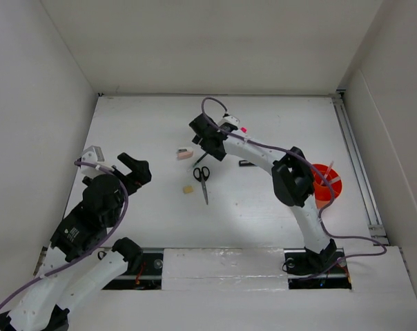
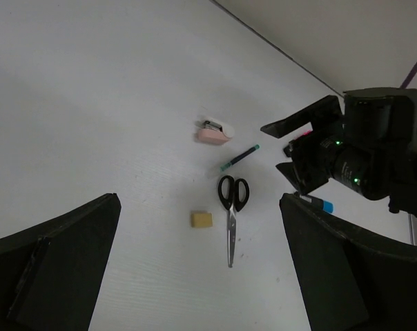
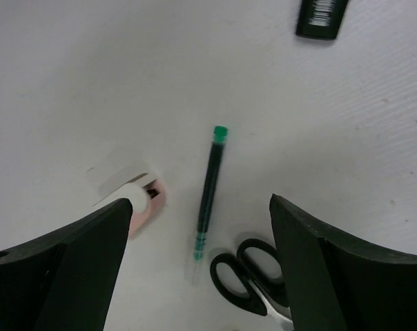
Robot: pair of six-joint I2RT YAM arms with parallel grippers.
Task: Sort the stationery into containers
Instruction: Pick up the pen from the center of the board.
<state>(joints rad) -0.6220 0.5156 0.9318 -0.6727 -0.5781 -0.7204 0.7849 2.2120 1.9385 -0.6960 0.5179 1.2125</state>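
- Directly under the right gripper (image 3: 200, 203): thin green-tipped pen (image 3: 210, 186) lying flat, between pink-white mini stapler and scissors (image 3: 253, 284)
- Pen's long axis runs lengthwise through the finger gap, one finger either side of it; jaws spread wide, nothing held
- Left gripper (image 1: 135, 169) also wide and empty, well apart from the pen; right gripper is the nearer
- Orange tub (image 1: 335, 195) well off to the pen's right
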